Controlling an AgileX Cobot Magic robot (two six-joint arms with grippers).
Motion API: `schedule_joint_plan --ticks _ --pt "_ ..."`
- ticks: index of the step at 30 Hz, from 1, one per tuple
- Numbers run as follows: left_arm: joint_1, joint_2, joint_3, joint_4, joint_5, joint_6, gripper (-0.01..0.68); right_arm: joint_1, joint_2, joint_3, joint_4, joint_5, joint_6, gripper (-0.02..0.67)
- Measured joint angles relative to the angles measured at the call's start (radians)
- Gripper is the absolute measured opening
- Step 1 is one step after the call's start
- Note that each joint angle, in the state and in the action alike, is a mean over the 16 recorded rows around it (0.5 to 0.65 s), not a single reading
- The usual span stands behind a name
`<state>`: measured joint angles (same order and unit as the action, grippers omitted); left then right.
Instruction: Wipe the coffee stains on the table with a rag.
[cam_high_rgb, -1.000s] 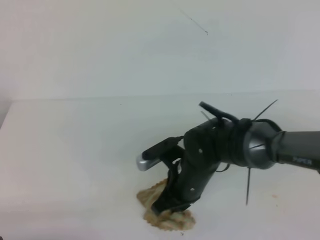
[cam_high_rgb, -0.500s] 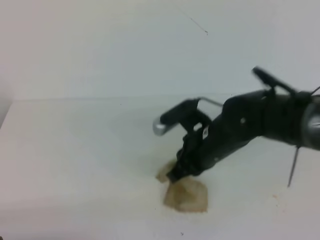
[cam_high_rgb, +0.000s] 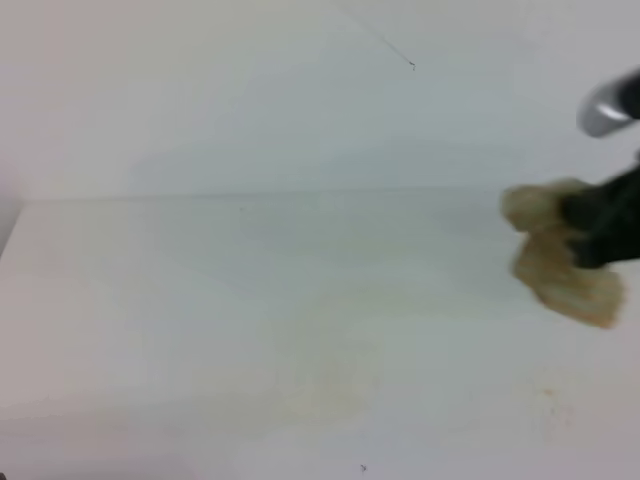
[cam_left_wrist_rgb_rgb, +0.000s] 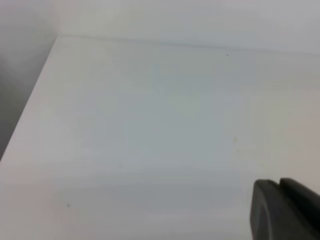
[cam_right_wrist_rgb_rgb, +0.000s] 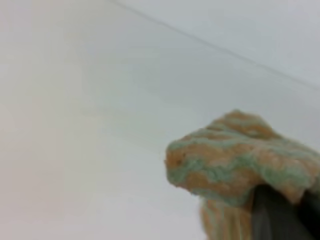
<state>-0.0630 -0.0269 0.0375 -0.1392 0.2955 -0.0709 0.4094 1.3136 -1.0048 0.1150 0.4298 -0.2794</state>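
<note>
My right gripper (cam_high_rgb: 592, 232) is at the far right edge of the exterior high view, raised off the table (cam_high_rgb: 150, 300) and shut on the rag (cam_high_rgb: 560, 282), a beige-tan cloth that hangs blurred from its fingers. Close up, the right wrist view shows the mottled rag (cam_right_wrist_rgb_rgb: 235, 155) bunched above the dark fingertips (cam_right_wrist_rgb_rgb: 277, 217). Only a faint yellowish smear of the coffee stains (cam_high_rgb: 320, 375) shows on the table's front middle. In the left wrist view, my left gripper (cam_left_wrist_rgb_rgb: 281, 210) appears as dark fingers pressed together at the bottom right, over bare table (cam_left_wrist_rgb_rgb: 150, 125).
A few tiny brown specks (cam_high_rgb: 548, 392) lie on the table at the front right. A white wall (cam_high_rgb: 250, 100) rises behind the table's back edge. The table's left edge (cam_left_wrist_rgb_rgb: 30, 115) drops off in the left wrist view.
The right gripper has lifted the rag off the table's front middle and swung it up and far to the right. Where the rag rubbed, only a pale smear is left.
</note>
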Motion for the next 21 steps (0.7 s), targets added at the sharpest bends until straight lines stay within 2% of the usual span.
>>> schedule_joint_plan --ticks 6,14,17,21 --pt "0.0 0.0 0.0 0.0 0.0 0.0 0.001 -0.098 -0.06 0.195 0.025 -0.111 0.052 0.025" --pt "0.0 0.0 0.0 0.0 0.0 0.0 0.001 -0.126 0.047 0.332 0.073 -0.228 0.112 0.035" --pt "0.0 0.0 0.0 0.0 0.0 0.0 0.001 -0.126 0.097 0.343 0.085 -0.246 0.126 0.063" --pt "0.0 0.0 0.0 0.0 0.0 0.0 0.001 -0.127 0.141 0.343 0.095 -0.258 0.141 0.134"
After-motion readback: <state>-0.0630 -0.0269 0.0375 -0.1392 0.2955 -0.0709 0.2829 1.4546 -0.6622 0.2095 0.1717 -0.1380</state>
